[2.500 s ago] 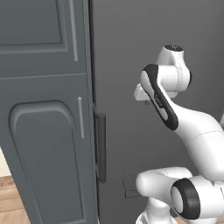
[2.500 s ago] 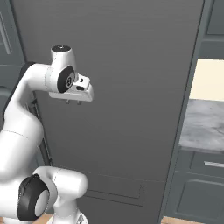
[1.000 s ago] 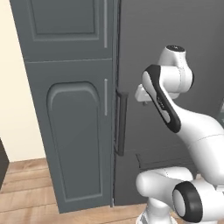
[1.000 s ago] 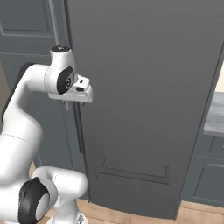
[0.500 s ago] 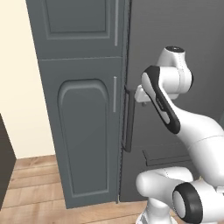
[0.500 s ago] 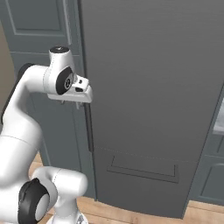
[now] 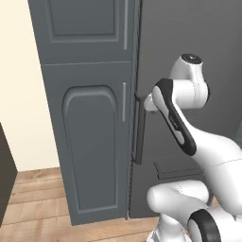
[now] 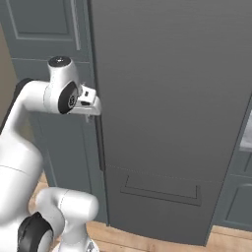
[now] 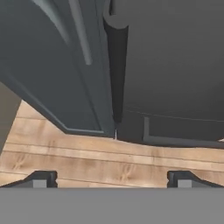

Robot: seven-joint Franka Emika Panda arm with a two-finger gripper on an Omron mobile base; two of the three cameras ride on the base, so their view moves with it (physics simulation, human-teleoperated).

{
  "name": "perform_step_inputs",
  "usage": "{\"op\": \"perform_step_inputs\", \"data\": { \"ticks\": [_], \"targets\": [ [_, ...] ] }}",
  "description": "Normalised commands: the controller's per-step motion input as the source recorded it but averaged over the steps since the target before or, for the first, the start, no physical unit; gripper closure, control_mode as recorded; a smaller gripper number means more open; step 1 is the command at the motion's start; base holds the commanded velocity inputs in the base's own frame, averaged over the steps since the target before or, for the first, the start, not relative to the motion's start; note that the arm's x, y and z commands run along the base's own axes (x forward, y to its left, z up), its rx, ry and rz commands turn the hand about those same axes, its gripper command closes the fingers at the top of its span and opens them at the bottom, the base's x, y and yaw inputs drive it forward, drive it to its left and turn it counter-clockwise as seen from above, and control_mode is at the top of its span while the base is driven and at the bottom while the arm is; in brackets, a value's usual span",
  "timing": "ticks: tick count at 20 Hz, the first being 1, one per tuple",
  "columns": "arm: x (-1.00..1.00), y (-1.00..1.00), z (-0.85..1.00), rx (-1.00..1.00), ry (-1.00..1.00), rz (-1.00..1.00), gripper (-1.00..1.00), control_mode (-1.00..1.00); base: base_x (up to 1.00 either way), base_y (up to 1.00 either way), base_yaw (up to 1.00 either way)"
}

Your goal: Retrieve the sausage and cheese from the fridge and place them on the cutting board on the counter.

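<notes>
In the left base view the fridge (image 7: 189, 42) fills the right half of the scene, its door shut and its top and right side cut off by the frame; one black handle (image 7: 137, 130) runs vertically down the door's left edge. Just left of it stands a grey panelled cabinet (image 7: 90, 132) with two slim vertical handles, one on the upper door and one on the lower. The white arm hides part of the fridge front, and the gripper itself is tucked behind the arm's elbow close to the handle, hard to make out. In the right base view the fridge (image 8: 172, 98) takes up most of the frame, with a wide U-shaped handle on the drawer below its door; the gripper (image 8: 91, 117) sits just beside the door handle (image 8: 100, 147), near its upper end. In the hand view the handle (image 9: 117, 70) stands as one long dark bar, the cabinet to its left, wooden floor (image 9: 87, 159) below, and the gripper (image 9: 109, 179) has its two tips spread wide with nothing between them.
</notes>
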Motion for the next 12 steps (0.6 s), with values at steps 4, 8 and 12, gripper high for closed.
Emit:
{"op": "perform_step_inputs", "data": {
  "ticks": [4,8,12],
  "targets": [
    [-0.42,-0.02,-0.54,0.05,-0.51,0.01,-1.0,-1.0,0.0,0.0,0.0],
    [-0.1,-0.13,-0.37,0.11,-0.14,0.0,-1.0,-1.0,0.0,0.0,0.0],
    [0.0,-0.04,-0.23,0.09,0.01,0.0,-1.0,-1.0,0.0,0.0,0.0]
  ]
}}
